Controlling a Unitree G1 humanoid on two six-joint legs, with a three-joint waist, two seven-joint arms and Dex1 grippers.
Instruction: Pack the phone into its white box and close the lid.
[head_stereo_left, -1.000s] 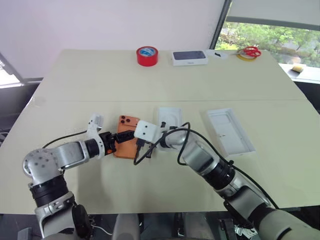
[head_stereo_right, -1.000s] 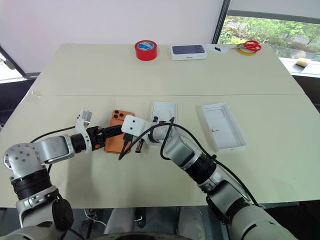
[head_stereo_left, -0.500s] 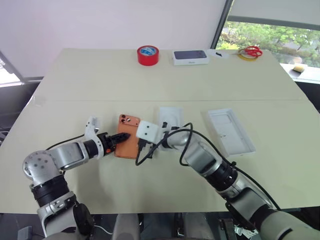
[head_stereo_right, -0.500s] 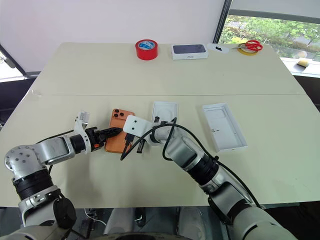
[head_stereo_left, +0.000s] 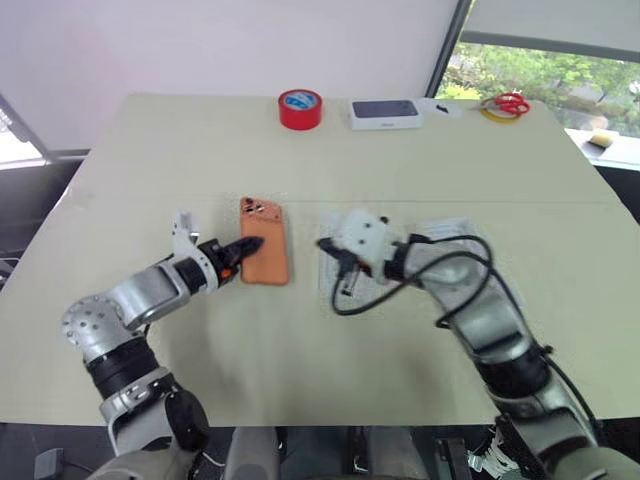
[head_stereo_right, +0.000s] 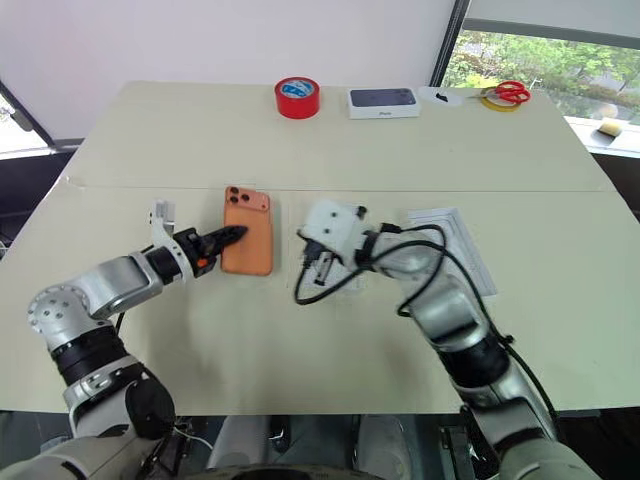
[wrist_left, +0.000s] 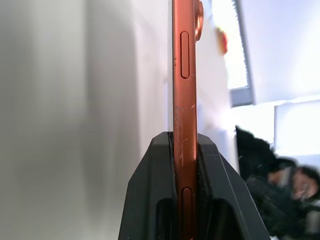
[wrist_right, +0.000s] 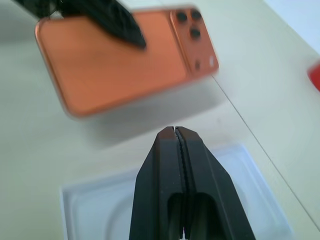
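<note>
The phone (head_stereo_right: 248, 230) is off the tabletop (head_stereo_right: 330, 140), back up, its edge pinched by the left end effector (head_stereo_right: 232, 233). The right end effector (wrist_right: 175, 131), fingers pressed shut and empty, hovers over the white box (wrist_right: 95, 200). The lid (head_stereo_right: 457, 245) lies beyond, right of them.
</note>
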